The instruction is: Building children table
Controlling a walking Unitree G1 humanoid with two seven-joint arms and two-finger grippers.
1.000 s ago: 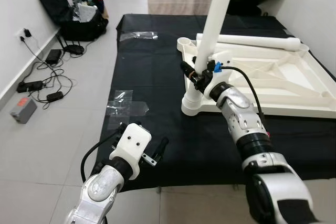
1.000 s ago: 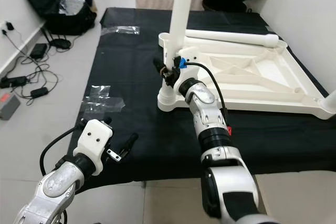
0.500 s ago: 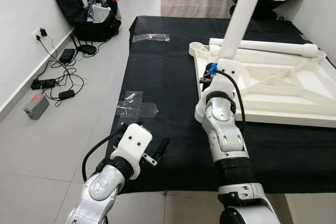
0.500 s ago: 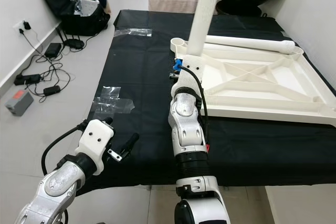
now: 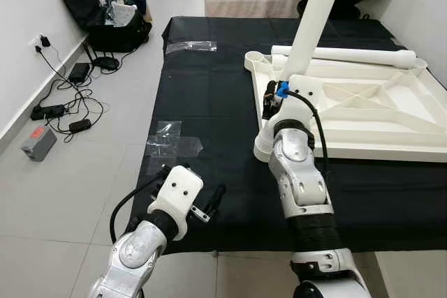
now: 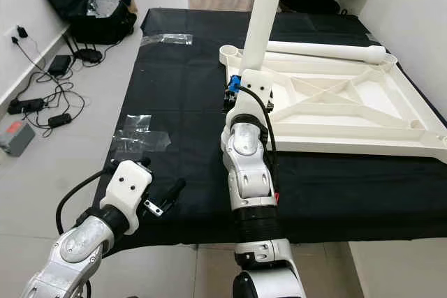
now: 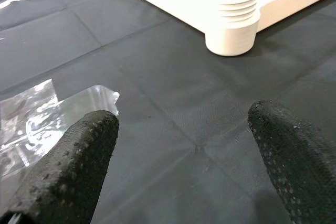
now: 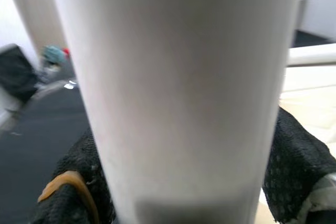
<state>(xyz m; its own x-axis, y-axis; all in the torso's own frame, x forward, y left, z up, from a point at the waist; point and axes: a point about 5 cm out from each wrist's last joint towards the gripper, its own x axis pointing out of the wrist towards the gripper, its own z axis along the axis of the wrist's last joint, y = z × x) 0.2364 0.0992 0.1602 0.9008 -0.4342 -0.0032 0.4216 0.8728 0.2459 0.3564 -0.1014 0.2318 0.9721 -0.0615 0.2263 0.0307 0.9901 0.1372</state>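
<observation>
Compared with one second ago, the right arm is drawn in closer under the camera and stands more upright, while the right gripper (image 5: pixel 271 98) remains closed around the white table leg (image 5: pixel 312 15). The leg stays standing in the near left corner socket (image 5: pixel 265 146) of the upturned white tabletop (image 5: pixel 363 106), at centre right of the left eye frame. Its tilt is almost the same, so the leg is probably being turned or pressed into its socket, not carried away. A second leg (image 5: pixel 349 54) lies along the far edge of the tabletop, so more legs remain to mount.

The right wrist view gives what the head views cannot: the black fingers (image 8: pixel 296 156) press on both sides of the leg. The left wrist view shows the ribbed corner socket (image 7: pixel 234 24) from low down, and the left gripper (image 7: pixel 181 153), with fingers spread apart and empty, above the black mat (image 5: pixel 202 95) near a piece of clear plastic film (image 7: pixel 47 108).
</observation>
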